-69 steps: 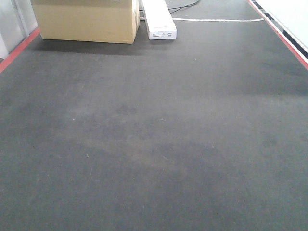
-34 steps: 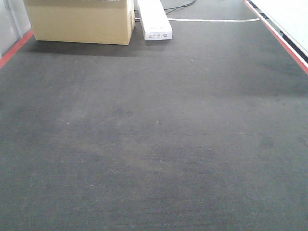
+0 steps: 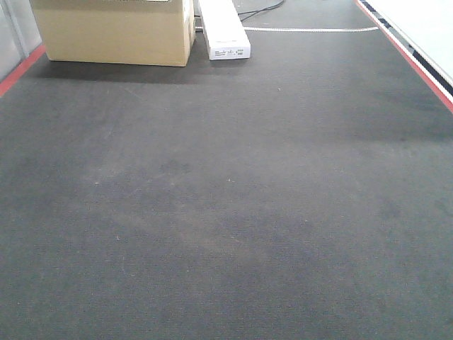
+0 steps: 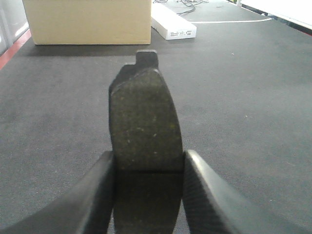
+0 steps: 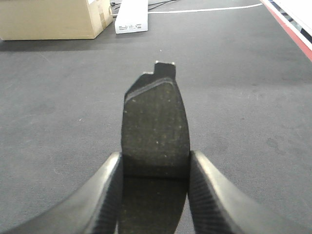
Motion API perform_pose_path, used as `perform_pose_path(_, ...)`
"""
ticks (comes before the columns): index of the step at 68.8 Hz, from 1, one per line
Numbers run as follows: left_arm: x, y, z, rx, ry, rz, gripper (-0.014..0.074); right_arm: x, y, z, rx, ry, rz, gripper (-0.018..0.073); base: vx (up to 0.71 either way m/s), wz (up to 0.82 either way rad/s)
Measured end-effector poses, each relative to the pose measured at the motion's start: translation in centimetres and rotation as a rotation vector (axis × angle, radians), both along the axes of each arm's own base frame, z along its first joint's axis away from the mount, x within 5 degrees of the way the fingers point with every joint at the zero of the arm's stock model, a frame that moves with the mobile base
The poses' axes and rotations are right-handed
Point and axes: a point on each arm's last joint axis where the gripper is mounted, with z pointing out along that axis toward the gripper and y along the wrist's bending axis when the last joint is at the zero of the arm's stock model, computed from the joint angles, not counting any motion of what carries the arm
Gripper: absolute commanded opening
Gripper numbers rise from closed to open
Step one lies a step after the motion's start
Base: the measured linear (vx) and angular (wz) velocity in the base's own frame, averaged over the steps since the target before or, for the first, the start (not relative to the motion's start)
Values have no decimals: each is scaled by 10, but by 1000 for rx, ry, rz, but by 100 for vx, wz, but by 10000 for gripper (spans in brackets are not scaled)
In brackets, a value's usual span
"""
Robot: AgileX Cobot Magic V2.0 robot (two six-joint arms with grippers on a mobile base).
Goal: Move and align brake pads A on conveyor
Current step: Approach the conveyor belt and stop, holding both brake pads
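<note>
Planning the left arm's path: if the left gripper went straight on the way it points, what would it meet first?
Likely the cardboard box, near its right corner; the brake pad in the left gripper would touch first. Only bare conveyor lies between, though depth is unclear.

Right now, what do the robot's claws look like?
The left gripper and right gripper look alike: each has two thick black fingers, rounded at the tips, with fine ribs on their inner faces. No arms, cables or markings show.
</note>
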Motion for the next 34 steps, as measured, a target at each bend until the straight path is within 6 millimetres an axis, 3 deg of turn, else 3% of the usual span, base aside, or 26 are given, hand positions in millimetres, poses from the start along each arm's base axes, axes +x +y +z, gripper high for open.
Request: perform_pose_path(34,0,0,0,0,0,0,-6,0,0,0,0,0,0,-7,0,0)
